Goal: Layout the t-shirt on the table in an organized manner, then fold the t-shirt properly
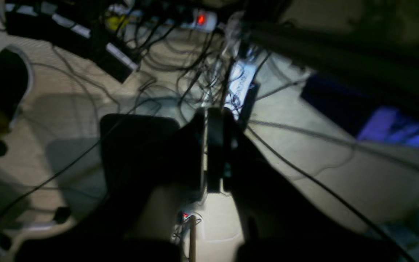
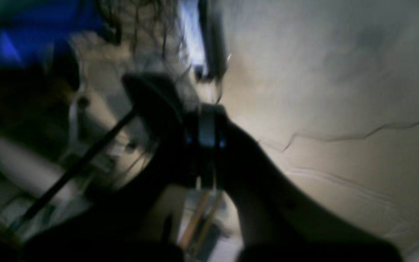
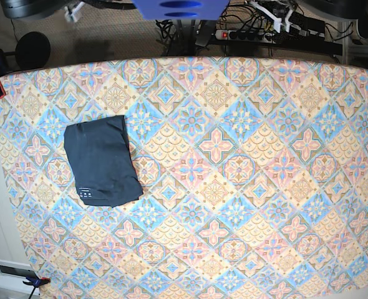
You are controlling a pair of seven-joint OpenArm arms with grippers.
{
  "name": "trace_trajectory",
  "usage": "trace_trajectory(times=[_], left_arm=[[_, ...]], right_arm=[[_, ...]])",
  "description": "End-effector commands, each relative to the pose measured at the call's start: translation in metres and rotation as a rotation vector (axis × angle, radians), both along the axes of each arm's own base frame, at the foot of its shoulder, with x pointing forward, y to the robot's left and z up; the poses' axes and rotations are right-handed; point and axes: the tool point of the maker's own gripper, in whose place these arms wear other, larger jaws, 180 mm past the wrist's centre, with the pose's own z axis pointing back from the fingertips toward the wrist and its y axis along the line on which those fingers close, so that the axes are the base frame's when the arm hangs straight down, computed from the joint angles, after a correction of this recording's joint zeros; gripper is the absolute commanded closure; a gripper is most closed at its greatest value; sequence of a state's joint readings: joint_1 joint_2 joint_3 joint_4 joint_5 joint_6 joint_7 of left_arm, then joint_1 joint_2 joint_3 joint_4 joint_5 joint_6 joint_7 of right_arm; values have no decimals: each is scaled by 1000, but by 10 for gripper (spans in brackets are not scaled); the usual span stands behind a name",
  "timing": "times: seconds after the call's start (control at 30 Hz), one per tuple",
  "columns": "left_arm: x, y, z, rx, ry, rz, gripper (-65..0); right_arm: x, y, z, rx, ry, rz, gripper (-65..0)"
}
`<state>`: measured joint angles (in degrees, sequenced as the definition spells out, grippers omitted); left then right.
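While the t-shirt sits folded small on the table, left gripper and right gripper hang clear, jaws closed, empty, job seemingly finished.

The left gripper hangs dark at centre with its jaws pressed together over a pale floor, with tangled black cables toward twelve o'clock, a power strip with a red light beyond them, and a blue glow at three o'clock.
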<state>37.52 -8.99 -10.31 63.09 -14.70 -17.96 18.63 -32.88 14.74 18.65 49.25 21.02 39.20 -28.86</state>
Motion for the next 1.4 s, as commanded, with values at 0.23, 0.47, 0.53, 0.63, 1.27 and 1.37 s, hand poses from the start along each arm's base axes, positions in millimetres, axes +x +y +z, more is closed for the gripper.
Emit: trace_trajectory(times=[0.23, 0.47, 0.53, 0.63, 1.27, 1.37], left_arm=[[-7, -20, -35, -25, 5, -22, -1], [-13, -45, -54, -48, -18, -12, -2], [-12, -46, -57, -43, -27, 3, -2], [-11, -59, -61, -54, -34, 31, -2], [27, -116, -63, -142, -94, -46, -3], [28, -118, -63, -145, -96, -44, -3]], right_arm=[[40, 6, -25, 28, -110, -88, 0], [54, 18, -35, 43, -167, -100, 0], [63, 19, -37, 30, -195, -86, 0], [65, 15, -42, -20, -197, -63, 0], [74, -15, -67, -277, -132, -19, 0], [72, 2, -72, -283, -117, -31, 0]])
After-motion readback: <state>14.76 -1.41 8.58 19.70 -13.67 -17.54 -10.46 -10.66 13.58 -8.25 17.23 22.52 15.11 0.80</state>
